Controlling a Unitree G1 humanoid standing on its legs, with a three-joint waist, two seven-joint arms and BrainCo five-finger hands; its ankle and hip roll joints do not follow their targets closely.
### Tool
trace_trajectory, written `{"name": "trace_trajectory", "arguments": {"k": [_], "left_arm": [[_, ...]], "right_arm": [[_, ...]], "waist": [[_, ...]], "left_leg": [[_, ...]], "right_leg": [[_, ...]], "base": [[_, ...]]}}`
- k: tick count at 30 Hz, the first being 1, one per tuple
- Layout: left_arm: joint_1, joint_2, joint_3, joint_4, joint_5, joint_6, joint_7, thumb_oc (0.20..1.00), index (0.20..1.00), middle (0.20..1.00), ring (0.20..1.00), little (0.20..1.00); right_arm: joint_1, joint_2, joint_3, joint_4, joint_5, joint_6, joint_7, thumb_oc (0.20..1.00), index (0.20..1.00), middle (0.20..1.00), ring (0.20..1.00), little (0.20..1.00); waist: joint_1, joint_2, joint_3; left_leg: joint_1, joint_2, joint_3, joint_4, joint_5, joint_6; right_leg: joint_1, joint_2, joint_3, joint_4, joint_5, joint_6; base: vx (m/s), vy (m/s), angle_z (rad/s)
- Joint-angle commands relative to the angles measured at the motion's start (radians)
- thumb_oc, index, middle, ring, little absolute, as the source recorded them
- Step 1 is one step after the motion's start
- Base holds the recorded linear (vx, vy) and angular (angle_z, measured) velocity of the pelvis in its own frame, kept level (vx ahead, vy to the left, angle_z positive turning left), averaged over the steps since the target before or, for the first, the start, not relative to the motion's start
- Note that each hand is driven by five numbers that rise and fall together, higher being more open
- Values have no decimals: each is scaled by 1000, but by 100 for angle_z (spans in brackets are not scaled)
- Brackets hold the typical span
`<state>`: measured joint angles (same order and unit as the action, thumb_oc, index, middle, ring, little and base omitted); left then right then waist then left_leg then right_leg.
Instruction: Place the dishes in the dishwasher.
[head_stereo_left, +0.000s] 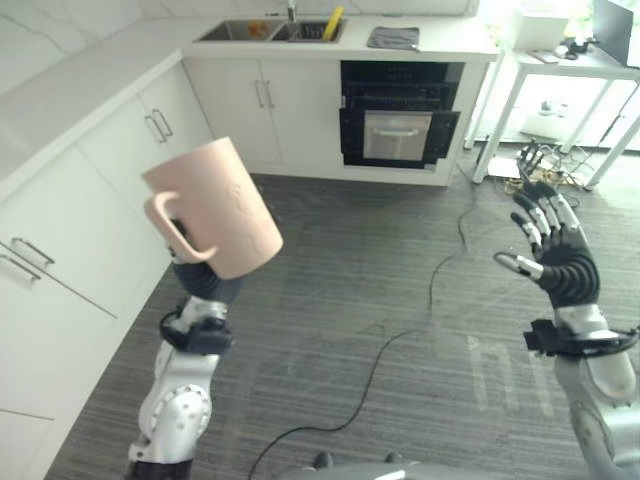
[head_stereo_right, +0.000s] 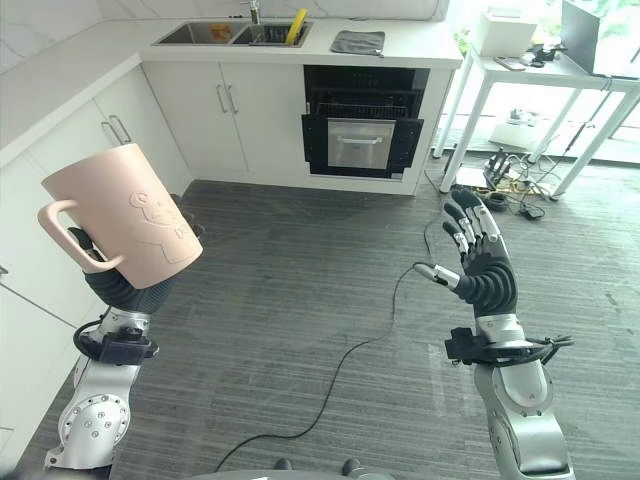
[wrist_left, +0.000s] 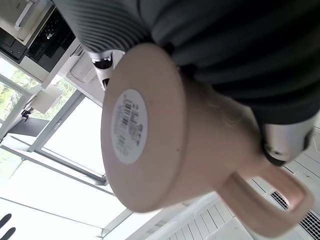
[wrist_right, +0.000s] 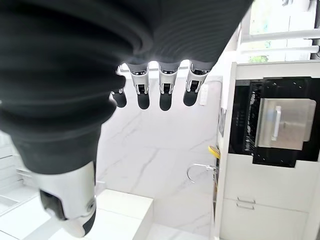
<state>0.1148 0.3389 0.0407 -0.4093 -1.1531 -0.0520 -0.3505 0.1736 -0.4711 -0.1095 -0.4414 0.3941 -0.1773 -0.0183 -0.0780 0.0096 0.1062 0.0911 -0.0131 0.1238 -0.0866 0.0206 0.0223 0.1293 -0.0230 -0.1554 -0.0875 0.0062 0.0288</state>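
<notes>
A robot's left hand (head_stereo_right: 125, 285) holds a pale pink mug (head_stereo_left: 215, 207) aloft in a white kitchen, its fingers wrapped round the body of the mug beneath the looped handle, which points to the robot's left. The mug is tilted, well above the grey striped floor (head_stereo_left: 380, 290) and well apart from the dishwasher (head_stereo_left: 398, 125), which stands open under the far counter with its steel-fronted door let partway down.

The right eye view shows a raised cartoon figure moulded into the mug's side; the left eye view gives only a faint trace of it. The left wrist view shows what the head views cannot: a round white label (wrist_left: 129, 126) stuck on the mug's base, its print too small to read.

The right hand (head_stereo_left: 555, 250) is raised at the robot's right, palm empty, fingers straight and spread, thumb held apart. The right wrist view looks past those dark fingertips (wrist_right: 166, 99) to the dishwasher's dark interior and a curved tap (wrist_right: 200, 170) against marbled wall.

On the far counter sit a double sink (head_stereo_left: 270, 30) with a yellow item standing in it and a folded grey cloth (head_stereo_left: 392, 38). A white table (head_stereo_left: 560, 62) stands beside the counter, by the window.
</notes>
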Motion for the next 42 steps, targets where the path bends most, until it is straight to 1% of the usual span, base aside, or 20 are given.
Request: {"name": "trace_trajectory", "arguments": {"k": [1,11,15,17,18,19,20,21,22,24,25,26,27,28,29,32,34,39,41,42], "left_arm": [[-58,38,47,57,42,-47,-10,200,200,200,200,200],[-68,40,33,79,45,-56,-10,200,200,200,200,200],[-52,50,44,81,34,-62,-2,200,200,200,200,200],[-40,46,53,78,38,-68,1,200,200,200,200,200],[-28,48,56,78,38,-80,-3,200,200,200,200,200],[-22,52,56,73,37,-88,-5,200,200,200,200,200],[-14,42,57,61,41,-90,-11,200,200,200,200,200],[-14,41,57,61,43,-90,-11,200,200,200,200,200],[-13,38,55,63,48,-89,-6,200,200,200,200,200],[-6,51,57,65,39,-86,-2,200,200,200,200,200],[-6,54,55,68,31,-90,4,200,200,200,200,200],[-9,57,52,77,19,-95,5,200,200,200,200,200],[-8,60,50,86,14,-103,3,200,200,200,200,200],[16,45,55,90,10,-107,-15,200,200,200,200,200],[29,38,55,80,19,-111,-9,200,200,200,200,200],[39,41,68,73,14,-103,-2,200,200,200,200,200],[32,47,78,76,5,-74,0,200,200,200,200,200],[11,39,74,60,42,-27,8,200,200,200,200,200],[9,39,79,57,48,-2,3,200,200,200,200,200],[18,41,80,52,59,14,-6,200,200,200,200,200]], "right_arm": [[-65,8,-26,-10,13,-68,2,1000,1000,1000,1000,1000],[-74,15,-3,-10,4,-55,16,1000,1000,1000,1000,1000],[-56,2,-14,-15,18,-52,37,1000,1000,1000,1000,1000],[-58,3,-9,-13,24,-44,46,1000,1000,1000,1000,1000],[-57,0,-7,-14,30,-44,57,1000,1000,1000,1000,1000],[-53,-8,-10,-17,34,-48,64,1000,1000,1000,1000,1000],[-50,-16,-6,-2,27,-66,71,1000,1000,1000,1000,1000],[-51,-14,-5,2,22,-68,74,1000,1000,1000,1000,1000],[-56,-12,-1,17,7,-74,81,1000,1000,1000,1000,1000],[-68,-18,-1,22,17,-79,83,1000,1000,1000,1000,1000],[-71,-19,1,21,17,-74,84,1000,1000,1000,1000,1000],[-71,-20,1,24,9,-73,90,1000,1000,1000,1000,1000],[-67,-22,2,29,5,-78,97,1000,1000,1000,1000,1000],[-36,-26,-18,31,15,-91,129,1000,1000,1000,1000,1000],[-27,-29,-31,23,35,-89,146,1000,1000,1000,1000,1000],[-9,-32,-47,10,55,-83,164,1000,1000,1000,1000,1000],[-6,-26,-52,0,55,-63,161,1000,1000,1000,1000,1000],[-26,7,-19,-16,13,-41,128,1000,1000,1000,1000,1000],[-25,20,-16,-22,6,-41,111,1000,1000,1000,1000,1000],[-19,37,-15,-33,-6,-41,101,1000,1000,1000,1000,1000]], "waist": [[-2,-16,-53],[-5,-12,-57],[-12,-15,-55],[-5,-17,-44],[-3,-23,-31],[0,-31,-16],[12,-55,26],[11,-54,28],[12,-53,44],[17,-37,49],[19,-26,47],[23,-14,43],[28,-6,41],[37,2,32],[37,2,25],[37,7,18],[47,4,4],[75,-25,-38],[82,-31,-48],[85,-36,-54]], "left_leg": [[56,15,-13,-1,-76,-28],[37,23,-42,-1,-50,-32],[50,32,-35,-1,-60,-38],[64,42,-19,2,-40,-54],[46,46,-3,81,-53,-69],[-1,57,11,182,-29,-84],[-152,72,0,476,27,-98],[-165,74,-4,493,26,-98],[-208,95,19,486,38,-96],[-185,135,85,269,61,-99],[-173,142,98,179,87,-104],[-160,143,99,58,137,-113],[-168,149,84,5,167,-122],[-232,156,46,-1,184,-135],[-221,154,54,-1,160,-127],[-195,154,70,-1,150,-117],[-184,128,74,1,126,-97],[-153,52,51,-1,79,-39],[-139,29,36,-1,66,-22],[-124,3,15,-1,53,-2]], "right_leg": [[-11,-10,66,0,-3,70],[-18,27,94,18,-8,53],[-5,42,110,5,-21,49],[-6,50,116,5,-15,38],[3,49,119,7,-19,34],[9,48,116,8,-20,25],[10,38,116,18,-15,-7],[8,41,116,19,-15,-9],[15,47,117,22,-16,-10],[41,56,102,4,-35,4],[50,59,94,0,-44,11],[67,61,92,0,-59,18],[84,62,93,0,-70,19],[135,68,106,3,-109,15],[133,59,106,16,-117,16],[134,43,101,64,-143,27],[147,15,95,103,-165,44],[144,-73,63,175,-95,119],[124,-90,55,247,-65,140],[83,-96,61,384,-4,153]], "base": [[-105,-72,-3],[-61,-92,1],[23,-141,3],[13,-183,0],[-5,-228,-1],[-45,-292,9],[-75,-220,18],[-20,-179,20],[131,-3,4],[247,84,-5],[316,176,-8],[327,195,-10],[611,323,-2],[647,330,-12],[598,296,-33],[455,274,-52],[535,334,-36],[425,283,-13],[350,283,36],[407,404,58]]}}
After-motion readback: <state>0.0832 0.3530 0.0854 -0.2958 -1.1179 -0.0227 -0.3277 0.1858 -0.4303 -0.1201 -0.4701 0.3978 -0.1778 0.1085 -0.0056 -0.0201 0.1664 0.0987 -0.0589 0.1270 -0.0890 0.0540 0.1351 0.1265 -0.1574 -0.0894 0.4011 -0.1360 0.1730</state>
